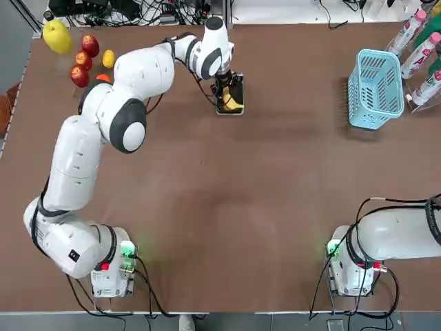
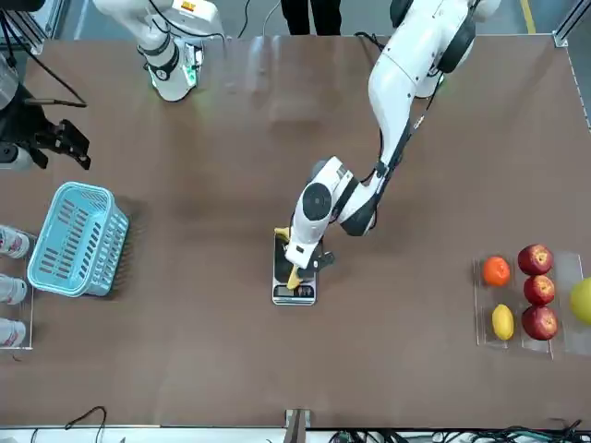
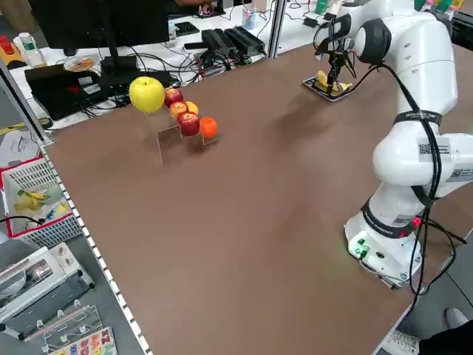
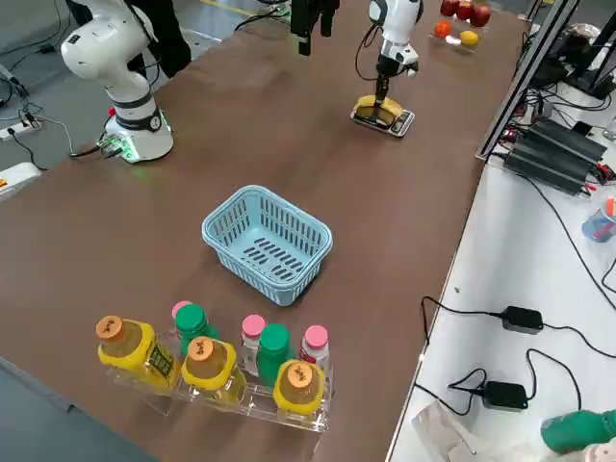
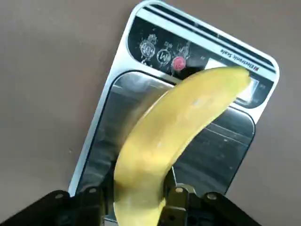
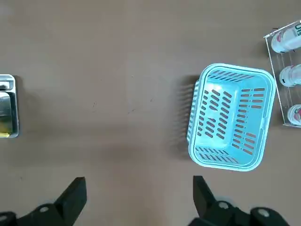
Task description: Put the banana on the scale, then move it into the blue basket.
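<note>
Okay, we read "Electronic Scale" on the scale [image 5: 186, 44]; left gripper [image 5: 141, 200] low, partly open around banana [image 5: 164, 146]; right gripper [image 6: 140, 190] wide, empty.

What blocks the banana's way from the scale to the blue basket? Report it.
Nothing visible: only bare table separates the scale and banana from the blue basket. The left gripper is at the banana; the right gripper hangs toward the robot's side of the basket.

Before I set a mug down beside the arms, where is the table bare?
Bare: between the scale and blue basket, and the middle before both arms. Crowded: the fruit corner, the bottle rack beside the basket.
</note>
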Controlling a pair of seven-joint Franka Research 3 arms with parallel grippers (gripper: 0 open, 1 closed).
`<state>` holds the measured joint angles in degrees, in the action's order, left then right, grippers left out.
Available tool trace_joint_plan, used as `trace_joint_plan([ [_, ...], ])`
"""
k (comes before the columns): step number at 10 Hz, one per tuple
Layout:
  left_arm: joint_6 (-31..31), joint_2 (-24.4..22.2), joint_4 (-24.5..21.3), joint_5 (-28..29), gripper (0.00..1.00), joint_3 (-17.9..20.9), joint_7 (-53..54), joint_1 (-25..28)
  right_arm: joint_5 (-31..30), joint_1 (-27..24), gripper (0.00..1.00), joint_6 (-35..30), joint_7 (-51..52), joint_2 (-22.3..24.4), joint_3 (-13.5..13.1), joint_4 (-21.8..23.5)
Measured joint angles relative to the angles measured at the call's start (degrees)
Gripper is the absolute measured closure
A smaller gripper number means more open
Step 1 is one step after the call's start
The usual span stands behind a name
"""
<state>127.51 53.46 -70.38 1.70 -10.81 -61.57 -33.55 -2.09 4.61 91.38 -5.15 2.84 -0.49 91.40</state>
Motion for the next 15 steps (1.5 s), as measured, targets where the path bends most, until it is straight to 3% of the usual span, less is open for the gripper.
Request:
trace_joint_plan([
  [3, -0.04, -0.32, 1.54, 0.0, 0.07, 0.01, 0.0, 0.36, 0.35, 0.0, 0.0, 0.57, 0.0, -0.03, 0.01, 0.01],
  [4, -1.25, -1.26, 1.9, -0.02, 0.0, 0.02, 0.0, 0.73, 0.42, 0.01, 0.0, 0.63, 0.0, -0.07, 0.05, 0.02],
  [6, -5.49, -5.99, 2.93, -0.11, 0.0, -0.11, -0.01, 3.92, 0.82, 0.45, 0.0, 1.44, 0.03, -0.16, 0.49, -0.01],
  [8, -16.56, -15.12, 2.5, -0.12, 0.0, -0.14, 1.31, 10.23, 1.15, 3.21, 0.0, 2.25, -1.36, -1.53, 2.34, -1.42],
  [9, -21.67, -19.64, 1.02, -0.13, 0.0, -0.13, 2.88, 13.52, 1.23, 5.25, 0.0, 2.5, -4.0, -3.99, 3.43, -3.81],
  [11, -25.37, -27.04, -4.26, -0.11, 0.0, -0.05, 7.42, 19.41, 1.24, 12.7, 0.0, 3.32, -9.99, -12.57, 3.58, -10.95],
  [12, -26.78, -29.88, -6.59, -0.1, 0.0, 0.0, 11.73, 22.64, 1.16, 18.4, 0.0, 3.74, -13.48, -18.48, 1.81, -15.36],
  [13, -28.53, -32.65, -8.7, -0.07, 0.0, 0.03, 17.54, 26.45, 1.11, 24.88, 0.0, 5.33, -15.88, -24.98, -1.64, -19.44],
  [14, -30.58, -35.58, -10.74, -0.08, 0.0, 0.05, 25.14, 30.68, 1.06, 29.66, 0.0, 8.88, -16.83, -31.06, -4.26, -22.33],
  [15, -32.83, -38.56, -12.76, -0.09, 0.0, 0.18, 33.91, 34.62, 0.99, 32.19, 0.0, 12.29, -17.04, -35.9, -5.22, -23.9],
])
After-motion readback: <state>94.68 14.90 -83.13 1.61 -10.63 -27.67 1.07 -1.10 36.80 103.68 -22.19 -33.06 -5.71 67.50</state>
